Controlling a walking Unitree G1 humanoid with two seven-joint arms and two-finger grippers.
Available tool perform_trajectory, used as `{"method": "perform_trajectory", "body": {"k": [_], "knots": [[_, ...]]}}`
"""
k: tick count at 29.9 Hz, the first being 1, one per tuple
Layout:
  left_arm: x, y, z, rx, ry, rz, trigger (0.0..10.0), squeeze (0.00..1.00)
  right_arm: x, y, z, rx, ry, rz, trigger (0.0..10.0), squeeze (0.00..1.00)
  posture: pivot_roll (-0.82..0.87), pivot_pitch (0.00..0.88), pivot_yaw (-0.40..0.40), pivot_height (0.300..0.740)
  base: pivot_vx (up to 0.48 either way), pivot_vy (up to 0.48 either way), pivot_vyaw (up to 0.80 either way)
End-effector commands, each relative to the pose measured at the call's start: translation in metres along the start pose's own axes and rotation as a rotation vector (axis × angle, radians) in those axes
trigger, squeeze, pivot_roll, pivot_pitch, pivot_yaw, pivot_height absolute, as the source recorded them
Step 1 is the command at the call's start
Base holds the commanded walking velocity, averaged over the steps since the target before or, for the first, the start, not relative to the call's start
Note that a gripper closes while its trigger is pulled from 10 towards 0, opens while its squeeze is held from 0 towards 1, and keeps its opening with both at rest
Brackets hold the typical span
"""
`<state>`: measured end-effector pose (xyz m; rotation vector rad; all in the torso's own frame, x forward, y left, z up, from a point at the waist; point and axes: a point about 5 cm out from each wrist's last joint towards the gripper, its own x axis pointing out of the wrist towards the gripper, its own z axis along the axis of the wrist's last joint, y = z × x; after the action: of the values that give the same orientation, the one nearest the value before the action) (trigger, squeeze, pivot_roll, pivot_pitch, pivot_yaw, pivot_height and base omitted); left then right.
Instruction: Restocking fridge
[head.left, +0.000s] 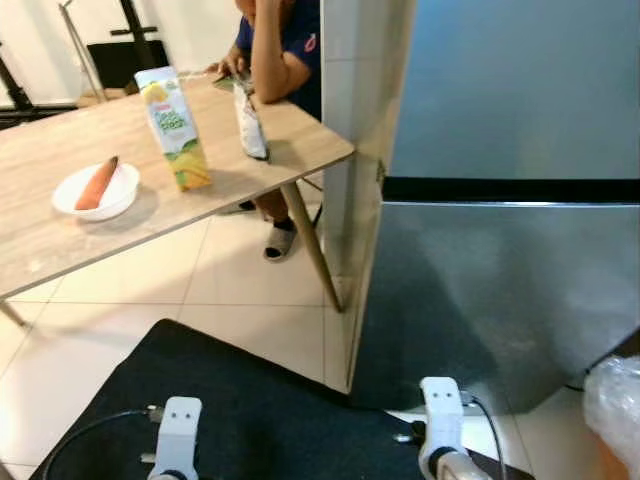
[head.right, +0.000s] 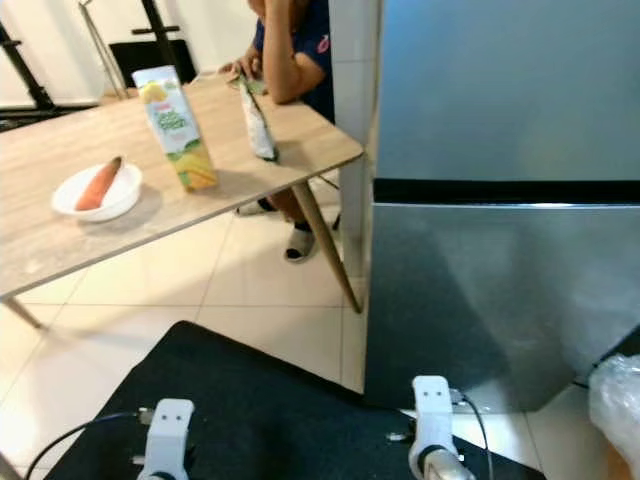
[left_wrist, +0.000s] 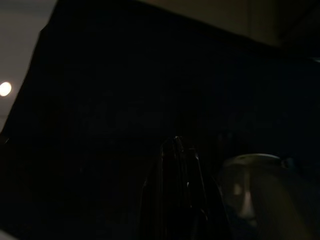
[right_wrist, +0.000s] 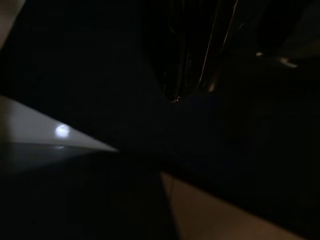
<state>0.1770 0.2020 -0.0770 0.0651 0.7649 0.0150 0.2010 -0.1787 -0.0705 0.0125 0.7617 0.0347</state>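
Plainly, juice carton (head.left: 176, 127) label unreadable beside closed fridge (head.left: 500, 200); both jaws' state cannot be told.

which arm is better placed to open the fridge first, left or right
Right, probably. The fridge stands shut on the robot's right, with the right arm low just in front of it. The left arm hangs on the table side, nearer the juice carton and the carrot.

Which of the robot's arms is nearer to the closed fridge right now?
The right. The right arm hangs low beside the fridge, just in front of its lower door. The left arm hangs low too, farther from it, on the side toward the table.
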Motion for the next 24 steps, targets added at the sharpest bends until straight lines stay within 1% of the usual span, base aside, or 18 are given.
{"method": "perform_trajectory", "body": {"k": [1,13,17,24], "knots": [[-0.0013,0.0015,-0.0050,0.002,0.027,0.001,10.0,0.00,-0.0017,-0.0019,-0.0054,0.000,0.021,-0.006,10.0,0.00,-0.13,0.084,0.042,0.725,0.000,0.000,0.80],[-0.0025,0.0028,-0.0077,-0.007,0.035,0.006,10.0,0.00,-0.0009,-0.0002,-0.0039,-0.007,0.020,0.003,10.0,0.00,-0.13,0.085,0.038,0.725,0.000,0.000,0.80],[-0.0027,0.0034,-0.0083,-0.024,0.036,0.014,10.0,0.00,-0.0007,0.0000,-0.0034,-0.012,0.020,0.006,10.0,0.00,-0.13,0.085,0.038,0.725,0.000,0.000,0.80],[-0.0028,0.0052,-0.0086,-0.024,0.042,0.013,10.0,0.00,-0.0008,-0.0006,-0.0037,-0.018,0.021,0.008,10.0,0.00,-0.13,0.085,0.035,0.725,0.000,0.000,0.80]]}}
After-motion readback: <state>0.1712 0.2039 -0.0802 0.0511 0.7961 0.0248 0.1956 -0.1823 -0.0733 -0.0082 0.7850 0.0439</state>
